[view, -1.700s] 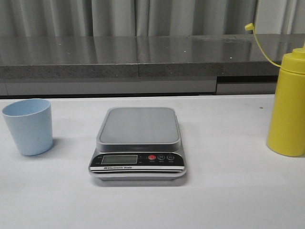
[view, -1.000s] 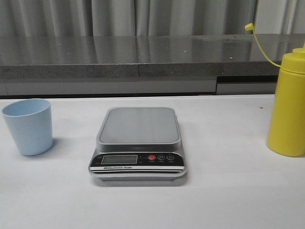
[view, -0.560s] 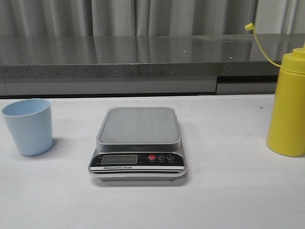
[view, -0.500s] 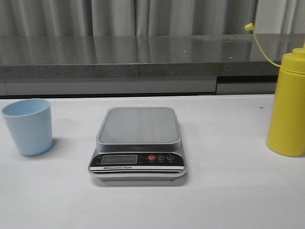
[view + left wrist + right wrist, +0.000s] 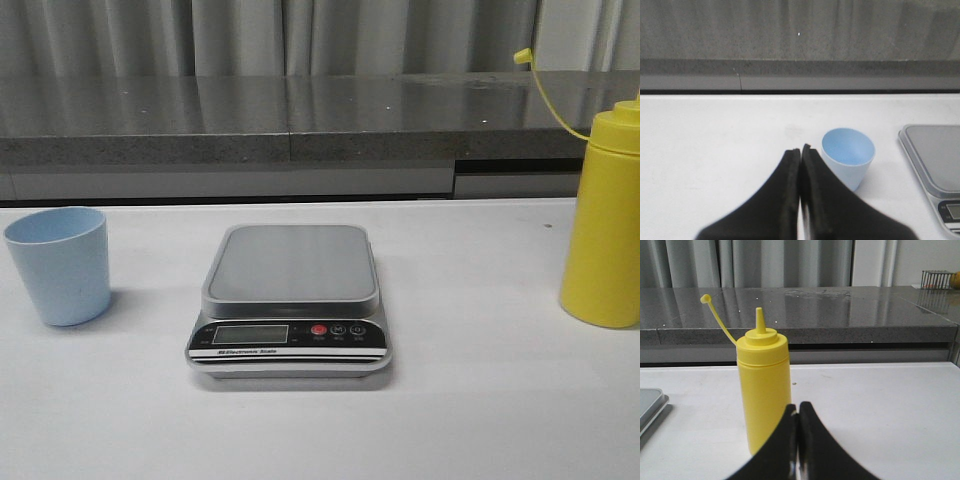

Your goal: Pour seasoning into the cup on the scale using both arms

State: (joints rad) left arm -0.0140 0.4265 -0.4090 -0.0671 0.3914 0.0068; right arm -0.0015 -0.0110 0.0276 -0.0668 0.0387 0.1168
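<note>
Pressed together on both arms, gripping nothing: left gripper (image 5: 800,152) with black fingers meeting tip to tip, just beside the blue cup but apart from it; right gripper (image 5: 798,409) likewise closed, tips in front of the yellow bottle's lower body, contact impossible to judge. Spread across the whole front view, white table (image 5: 480,400), bearing all three task things. Backed by grey stone counter (image 5: 300,120) and pale curtains (image 5: 250,35). Centred on the table, digital kitchen scale (image 5: 290,275), steel platform bare, black panel with LCD, red button and two round buttons facing the camera. Well apart at the far right, upright yellow squeeze bottle (image 5: 603,220), nozzle uncapped, cap strap (image 5: 545,90) arching up and left. Well apart at the far left, upright light blue cup (image 5: 60,265), open mouth up, directly on the table, not on the scale.
</note>
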